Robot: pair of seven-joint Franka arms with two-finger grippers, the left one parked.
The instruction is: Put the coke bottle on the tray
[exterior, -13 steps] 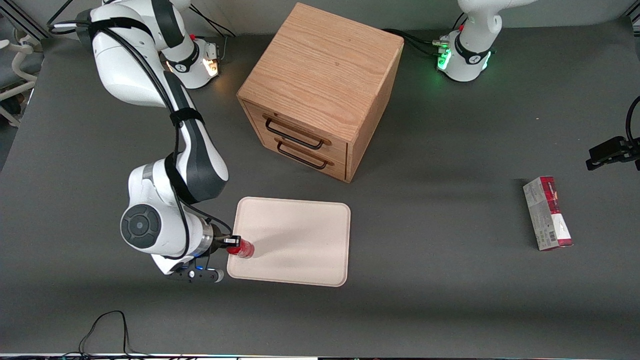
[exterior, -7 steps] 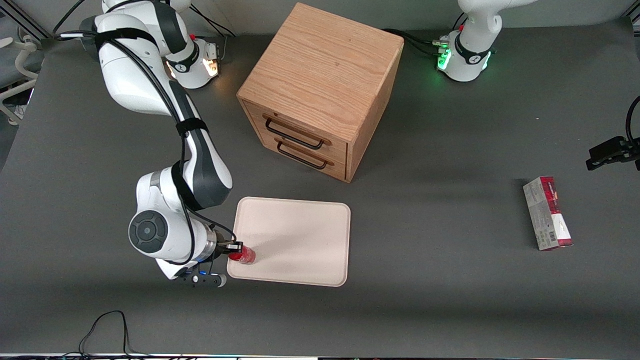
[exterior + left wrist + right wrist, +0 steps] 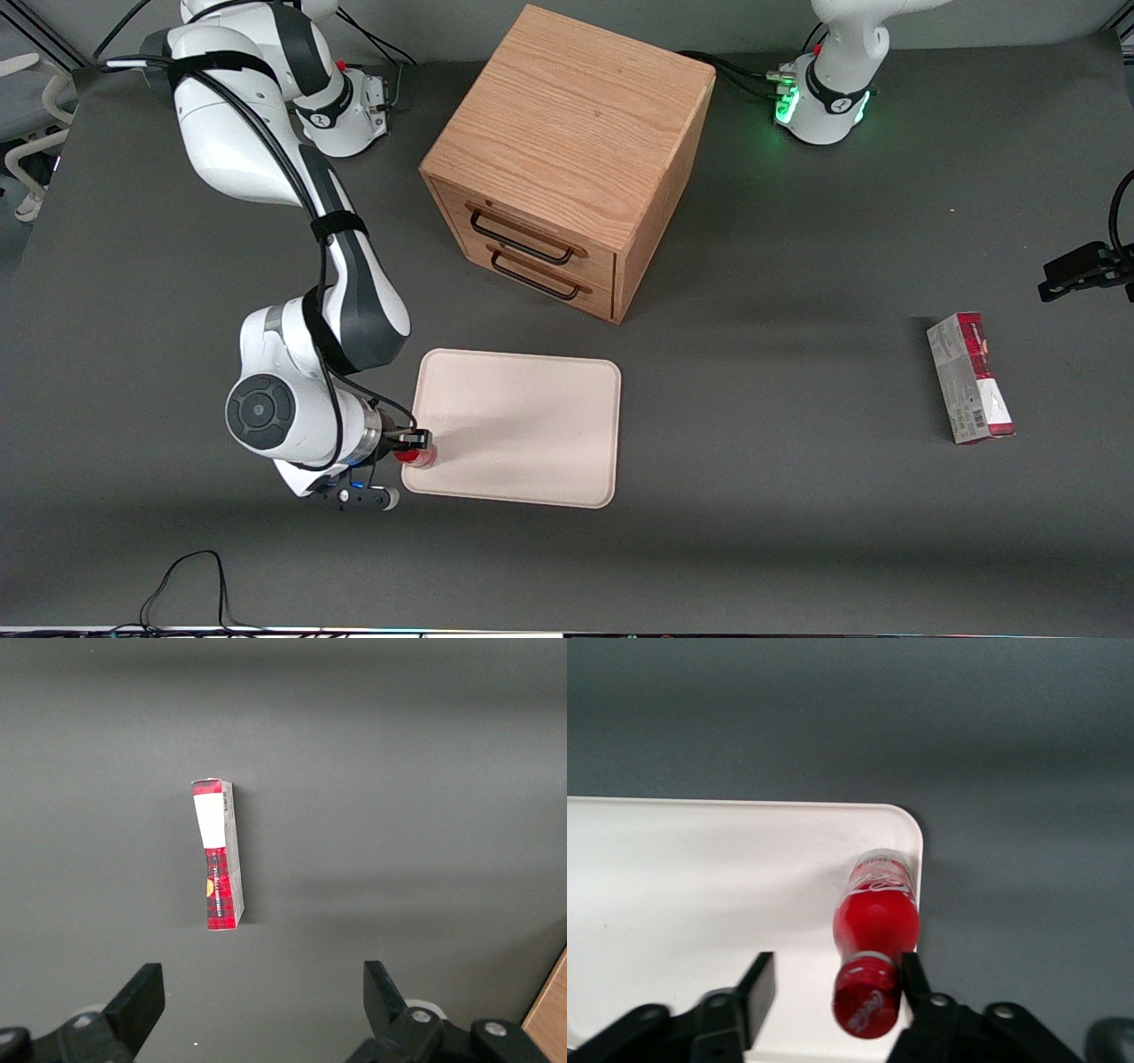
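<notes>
Two containers on the table point(image 3: 797, 549), so take them first.

- Wooden cabinet point(image 3: 567, 133), largest item, at 12 o'clock from the tray. Both drawers shut; contents hidden.
- Tray point(image 3: 532, 425): flat, low rim, bare but for one thing.
- Red-and-grey carton point(image 3: 970, 377), lying well apart at 3 o'clock, toward the parked arm's end. Not your concern.
- Coke bottle point(image 3: 423, 457): on the tray at its 8 o'clock corner, base close against the rim in the right wrist view point(image 3: 877, 921). It looks upright, or nearly so.
- Tool point(image 3: 418, 447): at that same corner, over the cap. Fingers spread wide; one finger point(image 3: 757, 988) stands clear of the bottle, the other point(image 3: 914, 979) sits just beside the cap. Whether it touches, you cannot tell. Nothing gripped.

Handling, as a judgement: small, light, rigid plastic, smooth and rounded, so likely slippery and easily tipped by a brush from a finger. Best purchase is the neck under the cap, or the cap itself. With the base so near the rim, lift the tool straight up.
</notes>
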